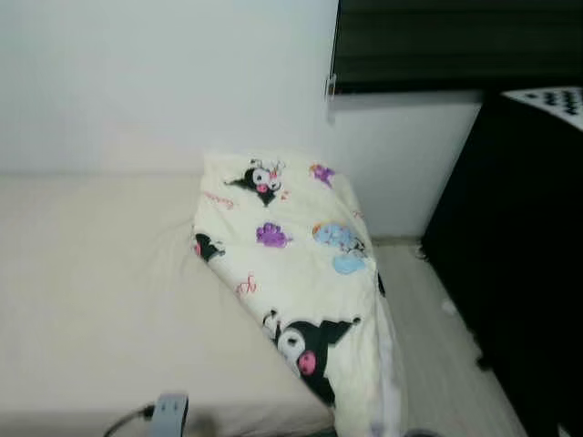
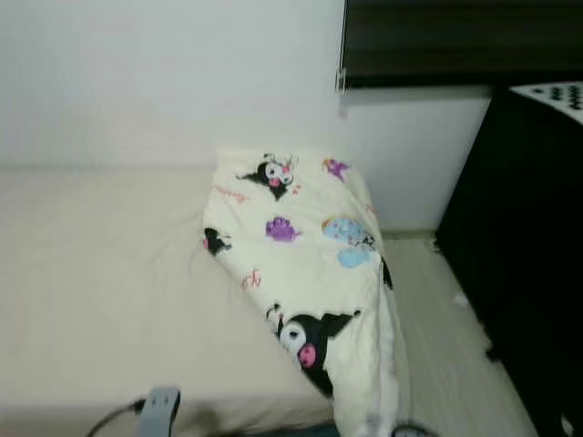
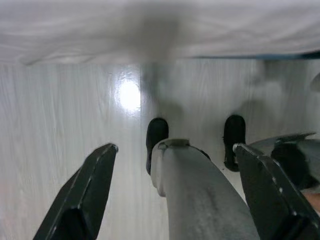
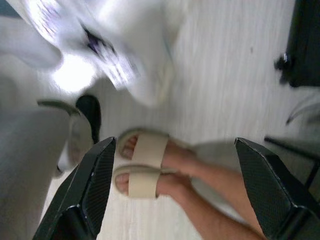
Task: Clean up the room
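Both grippers, left [image 3: 172,192] and right [image 4: 172,192], hang with fingers apart above the floor [image 3: 60,125].

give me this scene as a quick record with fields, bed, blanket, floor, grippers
bed: cream sheet, against the white wall
blanket: cartoon-print blanket bunched on the bed's right side, edge hanging over it
floor: pale wood floor; a person's feet in slides
left gripper: open, hanging over the floor
right gripper: open, above the feet

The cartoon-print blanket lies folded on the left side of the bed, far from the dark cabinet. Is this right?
Not quite. In the left eye view the cartoon-print blanket lies folded on the right side of the bed, on the edge nearer the dark cabinet.
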`<state>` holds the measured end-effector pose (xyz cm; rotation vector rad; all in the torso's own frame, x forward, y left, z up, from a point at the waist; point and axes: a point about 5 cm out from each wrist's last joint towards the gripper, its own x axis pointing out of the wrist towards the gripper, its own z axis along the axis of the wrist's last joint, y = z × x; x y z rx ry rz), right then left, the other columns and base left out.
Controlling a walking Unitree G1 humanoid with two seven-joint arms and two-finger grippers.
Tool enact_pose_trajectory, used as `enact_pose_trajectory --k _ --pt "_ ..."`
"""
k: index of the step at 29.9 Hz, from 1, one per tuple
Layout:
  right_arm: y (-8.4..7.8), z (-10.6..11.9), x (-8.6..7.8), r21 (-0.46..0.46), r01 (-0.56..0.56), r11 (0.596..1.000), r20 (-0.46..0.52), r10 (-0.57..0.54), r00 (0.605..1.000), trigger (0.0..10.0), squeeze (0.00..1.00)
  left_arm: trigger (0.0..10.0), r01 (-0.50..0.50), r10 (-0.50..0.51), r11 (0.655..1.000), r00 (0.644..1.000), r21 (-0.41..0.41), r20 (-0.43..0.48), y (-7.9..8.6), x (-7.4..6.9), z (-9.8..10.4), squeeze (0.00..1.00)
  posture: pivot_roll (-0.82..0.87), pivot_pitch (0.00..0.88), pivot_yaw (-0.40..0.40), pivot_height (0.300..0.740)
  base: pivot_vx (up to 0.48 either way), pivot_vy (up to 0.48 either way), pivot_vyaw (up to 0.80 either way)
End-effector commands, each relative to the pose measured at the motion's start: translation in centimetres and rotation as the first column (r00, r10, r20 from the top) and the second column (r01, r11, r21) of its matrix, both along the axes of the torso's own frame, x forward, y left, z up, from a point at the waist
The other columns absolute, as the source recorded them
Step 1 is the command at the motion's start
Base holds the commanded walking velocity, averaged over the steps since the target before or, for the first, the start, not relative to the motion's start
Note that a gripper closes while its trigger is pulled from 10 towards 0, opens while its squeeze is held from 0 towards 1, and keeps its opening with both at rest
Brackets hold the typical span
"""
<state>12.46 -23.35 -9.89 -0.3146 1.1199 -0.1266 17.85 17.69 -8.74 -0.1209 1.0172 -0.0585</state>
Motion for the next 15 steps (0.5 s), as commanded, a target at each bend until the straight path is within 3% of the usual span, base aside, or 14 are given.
enact_pose_trajectory --k 1,3,5,10,15 --pt "-0.2 0.6 1.3 -0.016 -0.031 0.999 0.051 0.032 0.998 10.0 0.00 10.0 -0.016 0.016 1.000 1.000 -0.003 -0.018 0.3 -0.6 -0.2 0.00 -0.03 0.019 0.004 0.740 0.247 0.000 0.76" --pt "-0.7 0.7 1.5 -0.014 -0.010 1.000 0.063 0.011 0.998 10.0 0.00 10.0 -0.022 0.022 1.000 1.000 -0.009 -0.018 0.2 -0.6 -0.3 0.00 -0.03 0.019 0.004 0.740 0.000 0.000 0.47" --pt "-1.8 1.3 2.1 -0.025 0.024 0.999 0.089 -0.021 0.996 10.0 0.00 10.0 -0.037 0.037 0.999 0.999 -0.029 -0.016 0.0 -0.6 -0.3 0.00 -0.03 0.019 0.004 0.740 0.000 0.000 0.00" --pt "-2.7 2.0 3.1 -0.030 0.091 0.995 0.148 -0.086 0.985 10.0 0.00 10.0 -0.037 0.037 0.999 0.999 -0.028 -0.017 0.0 -0.6 -0.3 0.00 -0.04 0.021 0.005 0.740 0.000 0.000 0.00" --pt "-5.0 4.0 5.4 -0.065 0.215 0.974 0.290 -0.188 0.939 10.0 0.00 10.0 -0.029 0.028 0.999 0.999 -0.022 -0.023 0.1 -0.8 -0.3 0.00 -0.05 0.023 0.007 0.740 0.000 0.000 0.00"
